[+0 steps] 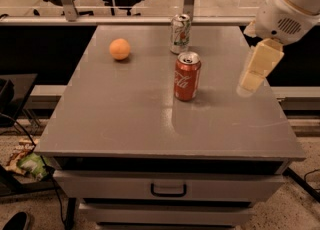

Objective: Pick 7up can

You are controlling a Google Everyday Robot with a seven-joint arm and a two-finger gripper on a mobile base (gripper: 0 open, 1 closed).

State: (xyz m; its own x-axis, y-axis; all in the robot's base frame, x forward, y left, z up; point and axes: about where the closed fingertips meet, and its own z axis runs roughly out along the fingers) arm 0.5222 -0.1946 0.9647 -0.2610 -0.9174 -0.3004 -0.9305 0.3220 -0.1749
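The 7up can (180,34), silvery-white with green lettering and a silver top, stands upright near the far edge of the grey table (120,114). A red Coca-Cola can (187,76) stands upright just in front of it, a little to the right. My gripper (257,69) hangs over the table's right side, to the right of both cans and apart from them. It holds nothing that I can see.
An orange (120,49) lies at the table's far left. A drawer with a dark handle (168,190) sits below the tabletop. A metal rail (100,20) and office chairs stand behind the table. Cables and litter lie on the floor at left.
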